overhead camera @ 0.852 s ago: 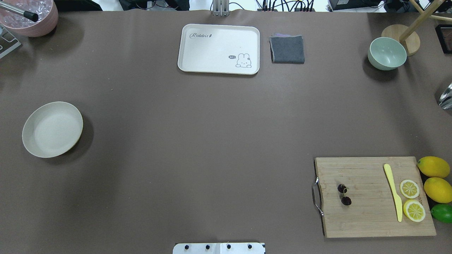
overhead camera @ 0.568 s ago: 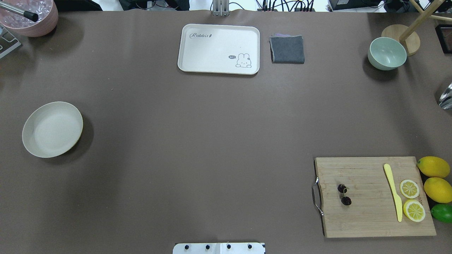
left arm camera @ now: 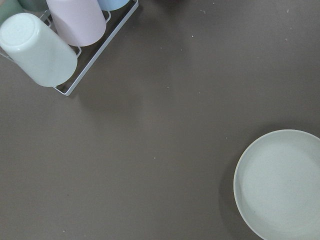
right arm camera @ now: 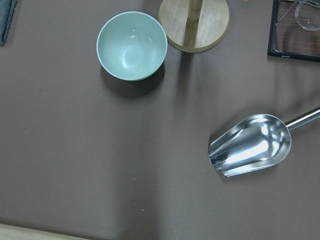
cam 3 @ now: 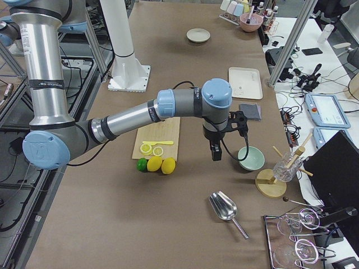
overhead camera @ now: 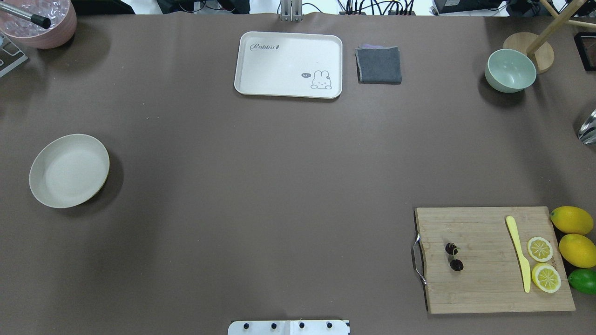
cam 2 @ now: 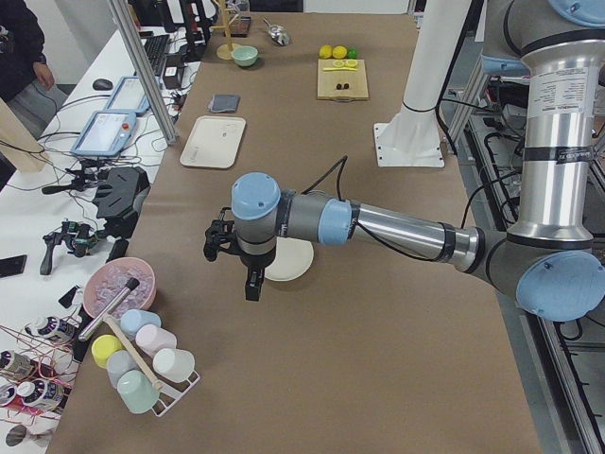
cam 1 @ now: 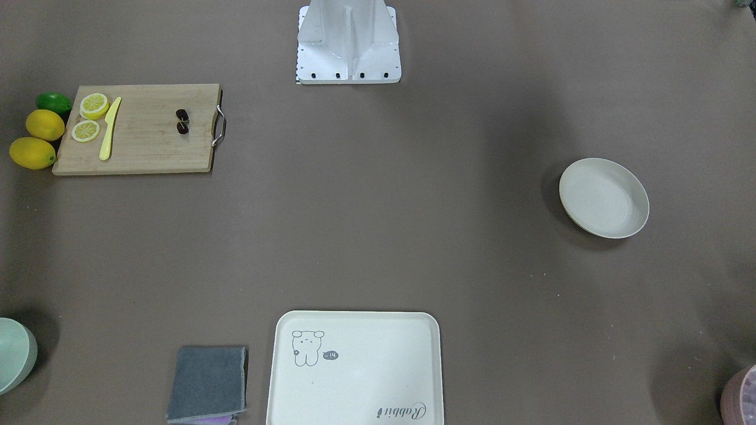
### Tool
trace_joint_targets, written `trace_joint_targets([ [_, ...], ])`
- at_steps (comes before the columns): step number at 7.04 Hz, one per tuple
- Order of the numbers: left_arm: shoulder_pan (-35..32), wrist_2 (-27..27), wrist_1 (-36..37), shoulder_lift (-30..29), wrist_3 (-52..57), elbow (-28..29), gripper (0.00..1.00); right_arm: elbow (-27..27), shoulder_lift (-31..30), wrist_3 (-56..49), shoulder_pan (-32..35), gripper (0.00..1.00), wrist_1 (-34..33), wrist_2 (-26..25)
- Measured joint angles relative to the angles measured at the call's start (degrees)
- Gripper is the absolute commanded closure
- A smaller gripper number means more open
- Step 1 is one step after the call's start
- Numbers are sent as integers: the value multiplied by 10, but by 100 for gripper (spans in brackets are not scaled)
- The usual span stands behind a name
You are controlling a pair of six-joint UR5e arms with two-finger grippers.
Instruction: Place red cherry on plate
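Dark cherry (overhead camera: 454,256) lying on board (overhead camera: 484,288), handle end, right side of worktop (overhead camera: 279,186). Well apart from plate (overhead camera: 69,170) on left side. Left fingers (cam 2: 251,284) hanging over worktop beside plate; right fingers (cam 3: 216,152) hovering near green bowl (cam 3: 251,158). Released or clenched: cannot tell, either side.

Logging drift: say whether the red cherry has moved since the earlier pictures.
No. The red cherry keeps the same gap to the yellow knife.
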Motion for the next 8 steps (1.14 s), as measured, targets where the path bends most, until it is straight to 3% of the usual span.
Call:
trace_joint_targets([
  [4, 12, -71, -21, -9, -36, 27, 3, 1, 0, 1, 1, 0, 0, -7],
  [8, 70, -75, -216, -37, -155, 146, 3, 7, -9, 0, 6, 0, 0, -12],
])
